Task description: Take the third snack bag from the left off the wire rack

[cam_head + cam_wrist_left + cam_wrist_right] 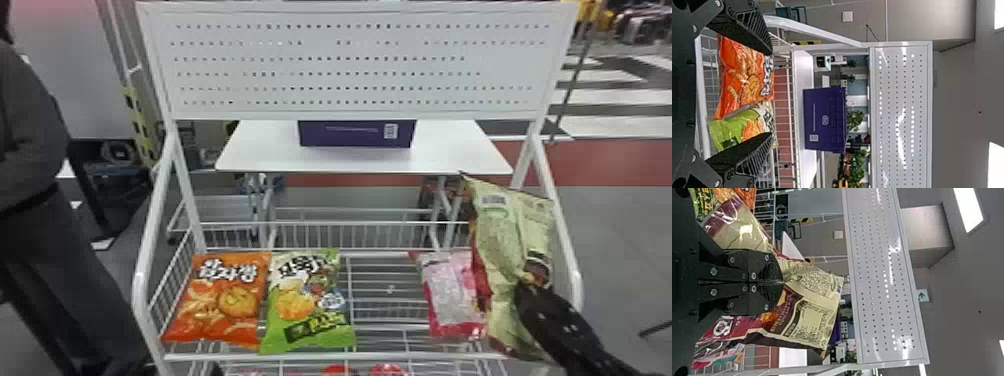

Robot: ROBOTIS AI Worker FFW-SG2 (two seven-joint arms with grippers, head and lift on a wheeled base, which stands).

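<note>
On the wire rack (385,292) an orange snack bag (220,297) and a green snack bag (305,300) lie side by side at the left, then a bare gap, then a pink bag (450,295). A pale green snack bag (510,240) is held up on end above the rack's right end, leaning over the pink bag. My right gripper (537,272) comes in from the bottom right and is shut on the pale green bag's lower part. The right wrist view shows that gripper (779,283) clamped on the crumpled pale green bag (805,301). My left gripper (768,94) stands open before the orange bag (744,74) and the green bag (738,127).
A white perforated panel (350,60) tops the rack's back. Behind it a white table (270,150) carries a purple box (356,133). A person in dark clothes (35,200) stands close to the rack's left side. Red packets (385,371) show on a lower shelf.
</note>
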